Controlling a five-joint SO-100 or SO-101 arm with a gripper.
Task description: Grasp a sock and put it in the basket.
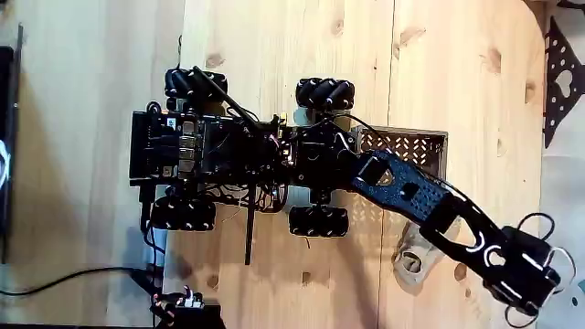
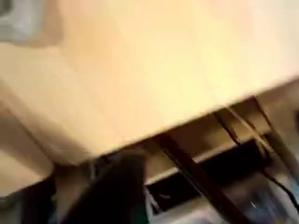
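In the fixed view the grey-beige sock (image 1: 413, 259) lies on the wooden table below the basket, with a dark round spot near its lower end. The black arm crosses over its right part. The basket (image 1: 404, 143), with lattice walls, sits at the right end of the wheeled robot (image 1: 228, 151). The arm reaches from the chassis to the lower right, and my gripper (image 1: 530, 291) hangs past the sock near the picture's corner. Its jaws are too dark to read. The wrist view is blurred: pale wood, with a grey patch (image 2: 21, 19) at the top left that may be the sock.
A black perforated plate (image 1: 561, 80) lies at the right edge of the fixed view. A dark object (image 1: 5, 137) stands at the left edge. A black cable (image 1: 73, 274) and a small device (image 1: 186, 305) lie at the bottom left. A dark rod (image 1: 249, 233) sticks out below the chassis.
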